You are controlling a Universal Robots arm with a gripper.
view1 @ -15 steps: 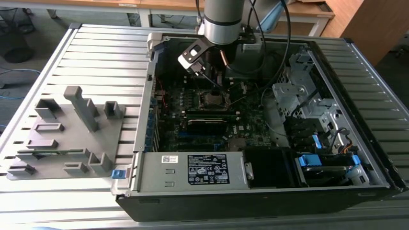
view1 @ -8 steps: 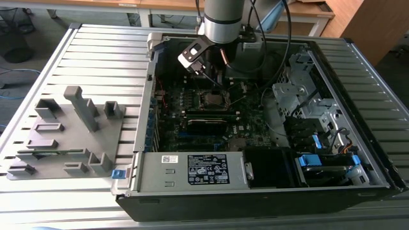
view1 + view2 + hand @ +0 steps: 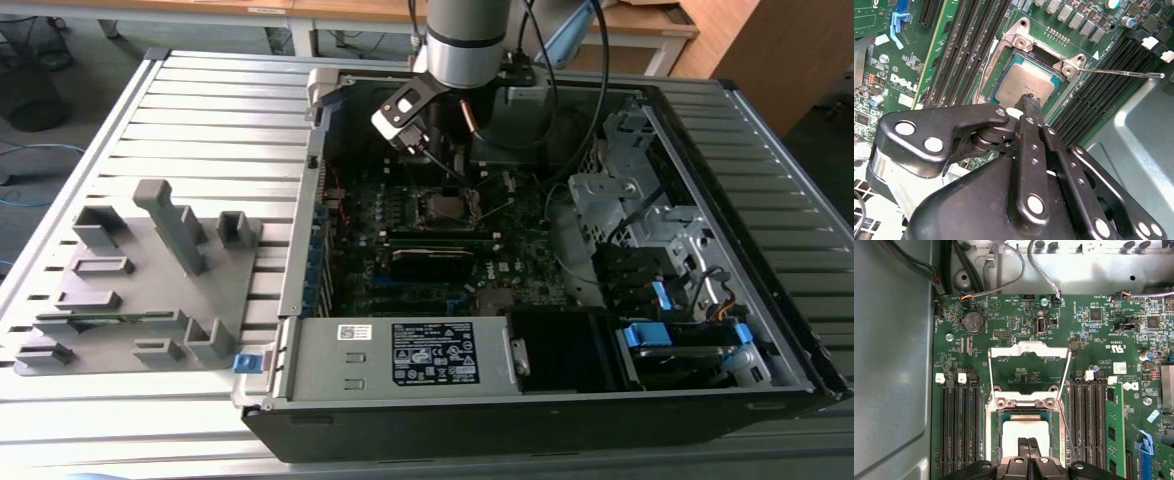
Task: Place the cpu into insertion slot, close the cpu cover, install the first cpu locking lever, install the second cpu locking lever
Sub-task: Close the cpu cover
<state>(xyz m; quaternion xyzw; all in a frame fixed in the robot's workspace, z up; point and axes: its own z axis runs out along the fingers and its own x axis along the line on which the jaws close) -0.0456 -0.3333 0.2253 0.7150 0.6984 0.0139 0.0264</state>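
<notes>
The cpu [image 3: 1026, 429], a flat silver-grey square, lies in the insertion slot [image 3: 1000, 426] on the green motherboard; it also shows in the second wrist view as the cpu [image 3: 1021, 82] in the slot [image 3: 1003, 59]. The cpu cover [image 3: 1004, 351] is swung open, away from the slot, with the board visible through its window. My gripper [image 3: 1029, 442] is shut with nothing between its fingers, its tips just above the chip's near edge. The gripper [image 3: 1029, 100] looks the same in the second wrist view. Thin wire locking levers [image 3: 990, 375] [image 3: 1124, 74] stand released beside the socket. In the exterior view the gripper [image 3: 416, 140] hangs above the socket [image 3: 447, 207].
Black memory slots [image 3: 956, 430] flank the socket, and a green memory stick [image 3: 1114, 432] fills one. Cables [image 3: 1041, 275] run along the case wall. The open case holds a power supply [image 3: 400, 355] and drive bays [image 3: 641, 220]. A grey fixture tray [image 3: 134, 280] lies at the exterior view's left.
</notes>
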